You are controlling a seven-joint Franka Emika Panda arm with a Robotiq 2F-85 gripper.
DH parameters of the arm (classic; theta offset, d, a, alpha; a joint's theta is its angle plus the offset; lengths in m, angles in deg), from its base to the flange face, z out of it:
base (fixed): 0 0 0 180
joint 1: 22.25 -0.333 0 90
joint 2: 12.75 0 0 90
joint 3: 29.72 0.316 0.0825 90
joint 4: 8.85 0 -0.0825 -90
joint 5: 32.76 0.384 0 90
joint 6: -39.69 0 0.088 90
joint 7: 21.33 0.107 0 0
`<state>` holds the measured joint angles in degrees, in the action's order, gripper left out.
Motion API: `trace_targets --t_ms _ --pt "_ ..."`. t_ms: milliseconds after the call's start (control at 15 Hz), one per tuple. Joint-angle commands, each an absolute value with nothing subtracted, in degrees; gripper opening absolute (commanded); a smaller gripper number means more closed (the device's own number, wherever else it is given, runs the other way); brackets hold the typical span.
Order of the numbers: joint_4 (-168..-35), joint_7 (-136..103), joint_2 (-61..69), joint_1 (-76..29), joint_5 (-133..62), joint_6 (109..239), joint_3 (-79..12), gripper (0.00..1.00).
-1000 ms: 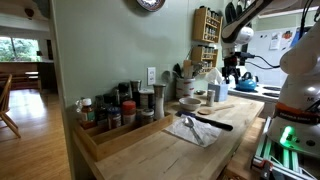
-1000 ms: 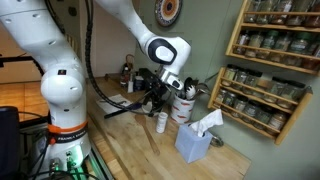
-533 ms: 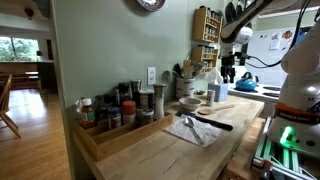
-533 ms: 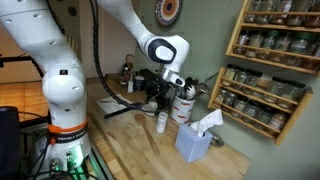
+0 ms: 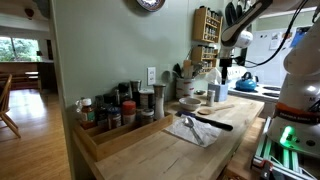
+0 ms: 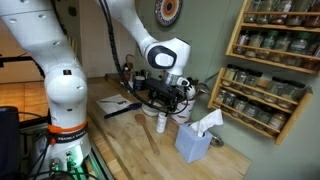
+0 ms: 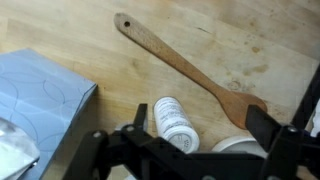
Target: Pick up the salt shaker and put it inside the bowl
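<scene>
Claw is spread wide and has nothing in it. You can see both dark fingers splayed apart at the bottom of the wrist view, with the shaker between them. It hangs a bit above the tabletop, right over the salt shaker.

The shaker looks upright in an exterior view. It stands on the wood just in front of the blue tissue box, with the wooden spoon lying close by on its near side. The bowl is empty of it and sits further along the counter, so nothing has been carried yet.

My read is that this is the line-up-and-reach step, before any grab. In the wrist view the shaker sits closer to the left finger than the right. So the next move probably wants a small sideways nudge to centre it, then a straight drop until the fingers straddle the body, then a squeeze. Biggest risk, I'd guess, is a finger tipping it over on the way down, or clipping the tissue box.
</scene>
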<state>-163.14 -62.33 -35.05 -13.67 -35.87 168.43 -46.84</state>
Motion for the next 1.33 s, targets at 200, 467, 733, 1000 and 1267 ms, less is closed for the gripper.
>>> trace_targets --t_ms 200,467,733,1000,1267 --pt "-166.2 -85.1 -32.9 -17.6 -32.3 177.1 -50.9 1.00" --pt "-165.8 -101.9 -31.3 -20.7 -26.2 177.5 -55.0 1.00" --pt "-164.0 -114.7 -28.0 -19.9 -18.6 176.9 -55.2 1.00" --pt "-161.4 -121.4 -24.1 -19.1 -12.0 177.0 -54.4 1.00" --pt "-158.6 -123.7 -19.7 -17.6 -7.7 178.1 -53.1 1.00"
